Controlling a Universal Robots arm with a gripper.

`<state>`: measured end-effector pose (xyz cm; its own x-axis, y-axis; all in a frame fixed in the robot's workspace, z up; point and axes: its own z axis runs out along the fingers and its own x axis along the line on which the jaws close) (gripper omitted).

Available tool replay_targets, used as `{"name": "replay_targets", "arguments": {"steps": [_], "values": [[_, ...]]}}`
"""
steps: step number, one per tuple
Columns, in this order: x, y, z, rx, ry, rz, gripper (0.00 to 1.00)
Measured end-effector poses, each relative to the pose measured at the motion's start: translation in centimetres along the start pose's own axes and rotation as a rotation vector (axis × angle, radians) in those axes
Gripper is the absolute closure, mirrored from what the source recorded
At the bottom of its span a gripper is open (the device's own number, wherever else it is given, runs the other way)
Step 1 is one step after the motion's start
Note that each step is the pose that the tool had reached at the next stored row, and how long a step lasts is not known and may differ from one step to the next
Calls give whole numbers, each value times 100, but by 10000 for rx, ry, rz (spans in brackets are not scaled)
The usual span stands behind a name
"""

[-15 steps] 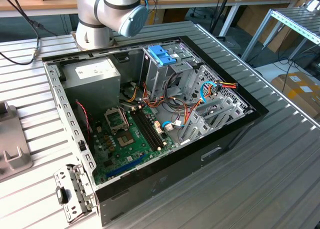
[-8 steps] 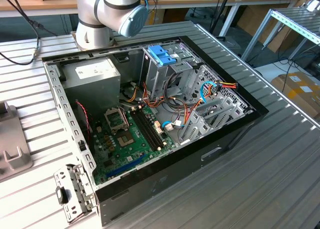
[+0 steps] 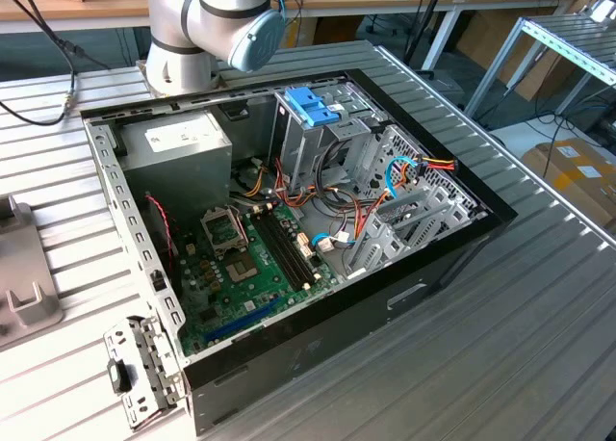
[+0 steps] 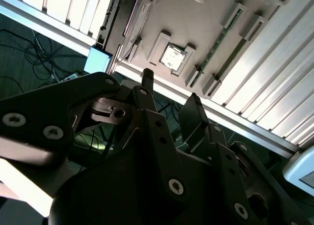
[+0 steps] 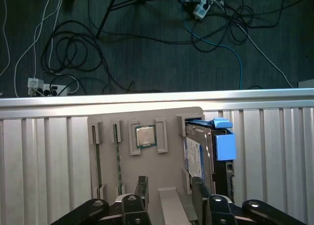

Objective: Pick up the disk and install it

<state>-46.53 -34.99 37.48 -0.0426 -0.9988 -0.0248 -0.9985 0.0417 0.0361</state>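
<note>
Empty gripper (image 5: 170, 185), jaws apart, near the disk (image 5: 203, 154).
Silver disk, white-blue label (image 5: 192, 158), light blue rails (image 5: 224, 145), stands on edge at the holder's (image 5: 167, 118) end.

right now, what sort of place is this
Probably a robotics lab for PC assembly: an open case on a ribbed metal table, an arm beside it, cables on the floor.

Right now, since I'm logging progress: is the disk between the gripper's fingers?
No: the disk stands in a slot of the grey holder, beside the open gripper, not inside its gap.
</note>
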Motion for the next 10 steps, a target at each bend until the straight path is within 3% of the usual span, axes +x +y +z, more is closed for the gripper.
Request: {"name": "replay_targets", "arguments": {"steps": [10], "values": [[-33,0,32,6,-6,142,52]]}}
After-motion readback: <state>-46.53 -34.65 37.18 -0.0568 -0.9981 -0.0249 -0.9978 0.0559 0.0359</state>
